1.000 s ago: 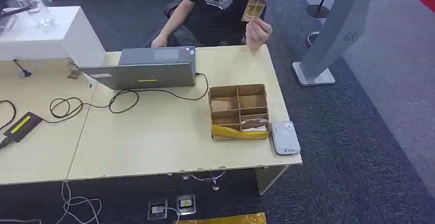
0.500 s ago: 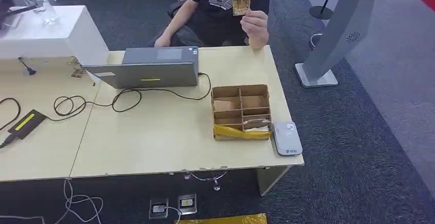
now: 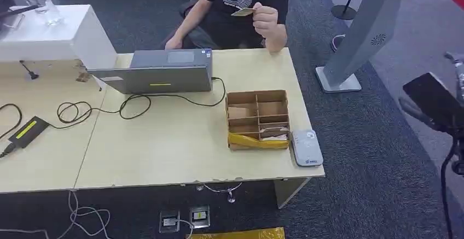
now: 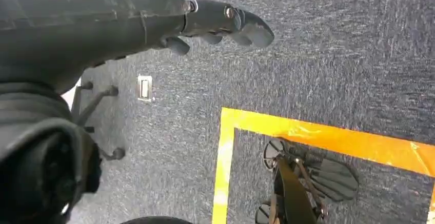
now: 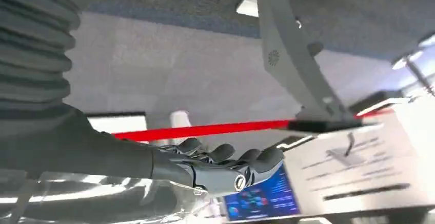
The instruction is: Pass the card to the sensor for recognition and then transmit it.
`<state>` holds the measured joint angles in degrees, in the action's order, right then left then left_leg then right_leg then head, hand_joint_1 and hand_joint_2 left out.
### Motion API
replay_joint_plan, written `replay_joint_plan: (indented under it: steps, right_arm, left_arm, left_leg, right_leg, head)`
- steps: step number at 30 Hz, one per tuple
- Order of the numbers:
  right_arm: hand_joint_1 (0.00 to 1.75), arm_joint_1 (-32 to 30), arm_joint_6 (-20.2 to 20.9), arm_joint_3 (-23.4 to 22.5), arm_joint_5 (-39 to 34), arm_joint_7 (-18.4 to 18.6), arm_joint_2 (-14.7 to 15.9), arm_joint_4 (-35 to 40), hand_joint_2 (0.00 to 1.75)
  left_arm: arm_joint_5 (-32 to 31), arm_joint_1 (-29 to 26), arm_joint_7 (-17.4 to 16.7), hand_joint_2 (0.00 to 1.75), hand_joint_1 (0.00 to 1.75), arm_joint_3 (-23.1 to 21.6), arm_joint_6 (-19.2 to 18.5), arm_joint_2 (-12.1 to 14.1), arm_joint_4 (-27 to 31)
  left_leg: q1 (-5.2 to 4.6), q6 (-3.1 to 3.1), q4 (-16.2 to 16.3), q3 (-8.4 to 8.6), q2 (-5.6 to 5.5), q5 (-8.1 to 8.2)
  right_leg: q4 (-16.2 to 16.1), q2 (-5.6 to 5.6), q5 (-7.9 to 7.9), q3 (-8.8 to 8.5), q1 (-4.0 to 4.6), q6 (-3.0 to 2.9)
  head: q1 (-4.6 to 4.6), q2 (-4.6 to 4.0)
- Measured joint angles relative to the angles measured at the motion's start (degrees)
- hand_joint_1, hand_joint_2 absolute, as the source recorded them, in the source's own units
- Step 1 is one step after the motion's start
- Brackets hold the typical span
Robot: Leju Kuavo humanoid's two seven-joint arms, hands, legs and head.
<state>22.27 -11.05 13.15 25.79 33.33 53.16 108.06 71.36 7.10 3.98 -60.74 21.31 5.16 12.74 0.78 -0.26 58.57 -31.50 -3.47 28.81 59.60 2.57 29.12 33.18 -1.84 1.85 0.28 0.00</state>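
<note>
Across the table a person's hand holds a tan card, tipped nearly flat. The white card sensor lies at the table's right front corner, beside a cardboard divider box. My right arm rises dark at the right edge of the head view, well off the table. In the right wrist view my right hand has its fingers stretched out and holds nothing. My left hand hangs over the carpet with nothing in it, its fingers extended.
A grey laptop stands at the back of the wooden table, with cables and a black power brick to the left. A white cabinet is at far left and a grey kiosk stand at right. Yellow tape marks the floor.
The person has tipped the card from upright to nearly flat and drawn it slightly lower. My right arm has come up into the head view at the right edge.
</note>
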Motion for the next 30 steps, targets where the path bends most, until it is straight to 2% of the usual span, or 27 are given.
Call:
replay_joint_plan:
  steps: [5,8,11,19,25,30]
  right_arm:
    - [0.00,6.5,6.9,9.2,6.0,-1.4,-1.8,-1.2,1.75]
    - [0.00,9.5,8.1,13.9,9.7,-2.5,-3.7,-3.7,1.75]
    - [0.00,11.3,7.9,17.4,11.1,-3.2,-5.9,-6.0,1.75]
    - [0.00,13.5,7.2,22.5,12.2,-4.9,-9.9,-10.6,1.75]
    - [0.00,15.9,2.7,25.4,11.5,-9.3,-15.2,-15.4,1.75]
    - [0.00,16.1,0.7,27.0,10.8,-10.9,-18.1,-18.3,1.75]
  left_arm:
    - [-1.1,0.0,0.0,0.00,0.00,-0.1,-0.5,0.0,0.0]
    - [-1.9,0.1,0.0,0.00,0.00,-0.5,-0.5,-0.1,0.0]
    - [-2.4,0.1,0.0,0.00,0.00,-1.0,-0.8,-0.1,0.0]
    - [-2.7,0.0,-0.1,0.00,0.00,-1.7,-0.8,-0.1,0.0]
    - [-2.8,0.1,-0.6,0.00,0.00,-2.3,-0.3,-0.1,0.0]
    - [-2.8,0.1,-0.6,0.00,0.00,-2.4,-0.3,-0.2,0.0]
  left_leg:
    - [0.01,0.00,0.0,-0.06,0.01,0.00]
    - [0.02,-0.01,0.0,-0.03,0.02,-0.01]
    - [0.02,-0.01,0.0,-0.02,0.02,-0.01]
    - [0.03,-0.01,0.0,-0.09,0.01,0.00]
    - [0.04,-0.02,0.0,-0.06,0.02,0.00]
    - [0.04,-0.02,0.0,-0.05,0.04,-0.01]
  right_leg:
    - [0.0,0.01,0.00,0.02,0.01,0.00]
    - [0.0,0.03,0.00,0.01,0.01,0.00]
    - [0.0,0.03,-0.01,0.02,0.02,-0.01]
    - [0.0,0.01,0.00,0.04,0.02,-0.01]
    - [0.0,0.05,-0.01,0.05,0.04,-0.01]
    - [0.0,0.08,-0.03,0.06,0.04,-0.04]
  head:
    - [0.02,0.00]
    - [0.04,0.00]
    - [0.00,0.00]
    - [0.02,0.00]
    - [0.04,0.00]
    - [0.02,0.00]
